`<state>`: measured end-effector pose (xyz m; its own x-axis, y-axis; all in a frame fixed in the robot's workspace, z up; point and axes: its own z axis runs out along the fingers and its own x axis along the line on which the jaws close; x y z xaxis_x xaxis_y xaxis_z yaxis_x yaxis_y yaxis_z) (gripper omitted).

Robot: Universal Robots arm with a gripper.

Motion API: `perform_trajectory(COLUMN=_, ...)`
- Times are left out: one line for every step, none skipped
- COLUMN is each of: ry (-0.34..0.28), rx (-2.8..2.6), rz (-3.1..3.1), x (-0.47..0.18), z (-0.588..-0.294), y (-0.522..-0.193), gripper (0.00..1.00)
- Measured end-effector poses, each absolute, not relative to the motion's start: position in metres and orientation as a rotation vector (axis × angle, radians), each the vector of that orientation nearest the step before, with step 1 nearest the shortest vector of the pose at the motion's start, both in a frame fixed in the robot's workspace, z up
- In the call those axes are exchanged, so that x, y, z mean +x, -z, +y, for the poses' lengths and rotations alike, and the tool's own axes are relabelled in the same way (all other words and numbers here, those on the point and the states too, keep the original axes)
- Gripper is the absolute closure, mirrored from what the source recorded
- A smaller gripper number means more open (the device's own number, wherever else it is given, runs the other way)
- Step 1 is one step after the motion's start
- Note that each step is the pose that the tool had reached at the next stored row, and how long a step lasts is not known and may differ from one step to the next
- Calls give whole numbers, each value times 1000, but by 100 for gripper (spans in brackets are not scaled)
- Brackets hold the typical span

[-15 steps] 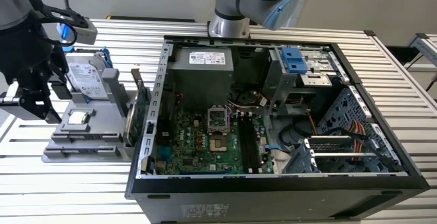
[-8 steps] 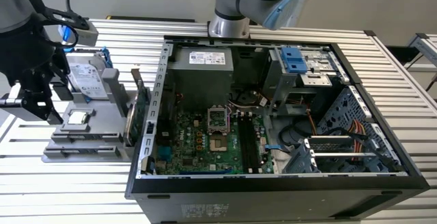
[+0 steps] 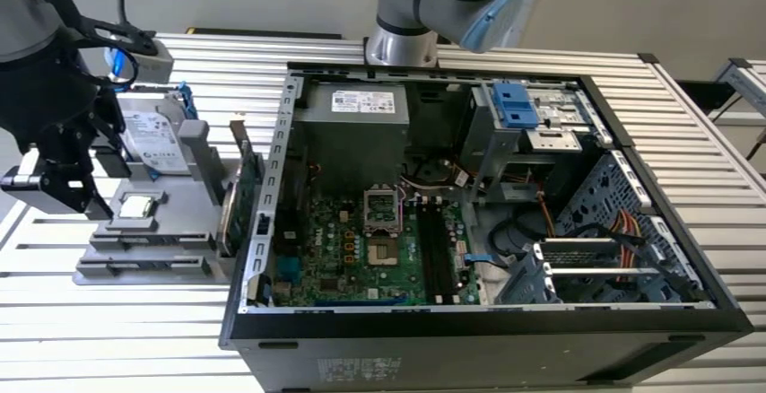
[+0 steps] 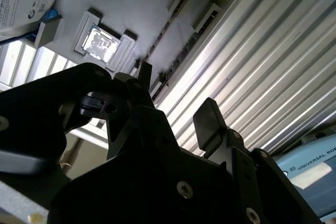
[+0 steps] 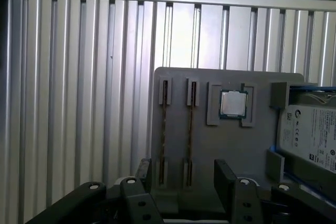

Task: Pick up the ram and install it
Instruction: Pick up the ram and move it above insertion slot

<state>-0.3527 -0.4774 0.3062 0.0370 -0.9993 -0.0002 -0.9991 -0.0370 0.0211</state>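
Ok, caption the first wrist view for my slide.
Open, empty hand above the grey holder, near two ram sticks slotted on edge beside the processor and hard drive.

Ribbed metal table (image 3: 700, 124), open computer case (image 3: 479, 344) lying on it, grey parts holder (image 3: 150, 266) just beside

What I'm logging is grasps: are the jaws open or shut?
Open: in the first wrist view the gripper's jaws stand apart, nothing gripped between them.
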Motion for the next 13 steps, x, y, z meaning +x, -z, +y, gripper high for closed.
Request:
perform_trajectory(ry=23, rx=2249, rz=-2172, x=-353, z=-477, y=-306, gripper=0)
perform_trajectory(ry=23, rx=2246, rz=-2175, x=-353, z=-477, y=-305, gripper=0)
perform_trajectory(ry=23, rx=2243, rz=-2178, x=-353, z=-477, y=-305, gripper=0)
perform_trajectory(ry=23, rx=2241, rz=-2180, x=-353, z=-477, y=-305, gripper=0)
perform_trajectory(ry=22, rx=2239, rz=-2182, x=-353, z=-477, y=-304, gripper=0)
perform_trajectory(ry=22, rx=2238, rz=-2183, x=-353, z=-477, y=-304, gripper=0)
perform_trajectory(ry=22, rx=2237, rz=-2183, x=-353, z=-477, y=-303, gripper=0)
perform_trajectory(ry=21, rx=2237, rz=-2183, x=-353, z=-477, y=-303, gripper=0)
perform_trajectory(ry=21, rx=2236, rz=-2183, x=-353, z=-477, y=-303, gripper=0)
perform_trajectory(ry=21, rx=2236, rz=-2184, x=-353, z=-477, y=-302, gripper=0)
perform_trajectory(ry=21, rx=2236, rz=-2184, x=-353, z=-477, y=-302, gripper=0)
perform_trajectory(ry=21, rx=2236, rz=-2184, x=-353, z=-477, y=-302, gripper=0)
perform_trajectory(ry=21, rx=2236, rz=-2184, x=-353, z=-477, y=-301, gripper=0)
